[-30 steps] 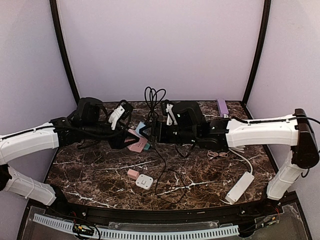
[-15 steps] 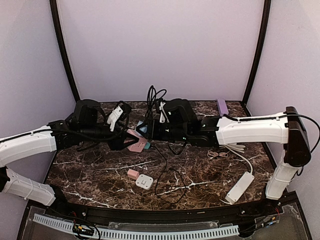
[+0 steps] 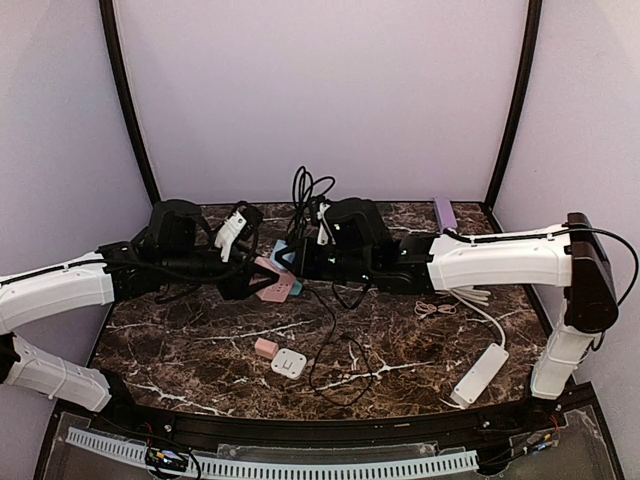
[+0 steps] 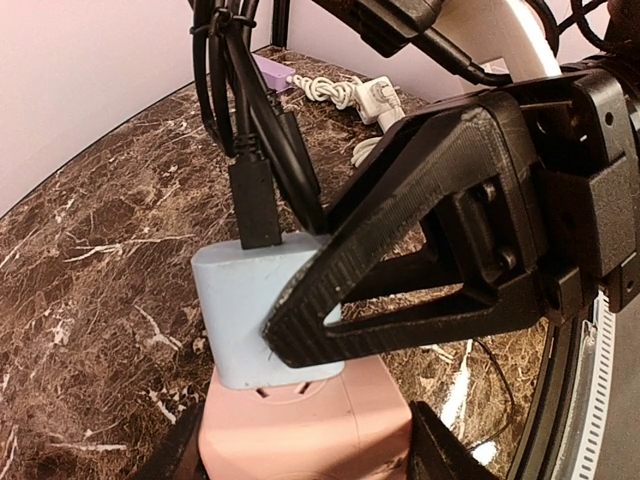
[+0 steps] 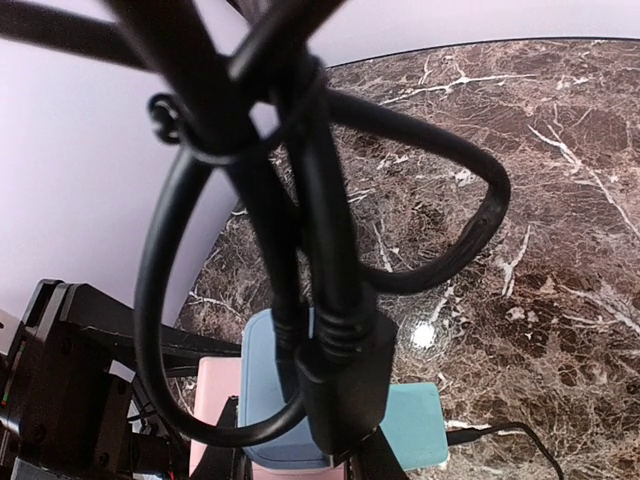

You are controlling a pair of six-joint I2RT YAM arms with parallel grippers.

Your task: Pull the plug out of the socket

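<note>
At mid-table, plug in socket, cable attached

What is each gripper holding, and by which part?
The left gripper clamps the pink socket by its side faces; the right gripper seems to pinch the blue plug body above it.

- Top view: soft, even light falls from above. The lilac walls are bright, while the dark brown marble worktop is dim, with faint, soft shadows.
- The black frame posts bow outward, showing lens distortion at the sides.
- Left wrist view: the pale blue plastic plug and the pink cube-shaped plastic socket are sharp. A bright streak of glare lies on the marble.
- Right wrist view: the bundled black cables close to the lens are blurred. A small white glare spot shines on the marble, and the worktop's far edge curves.
</note>
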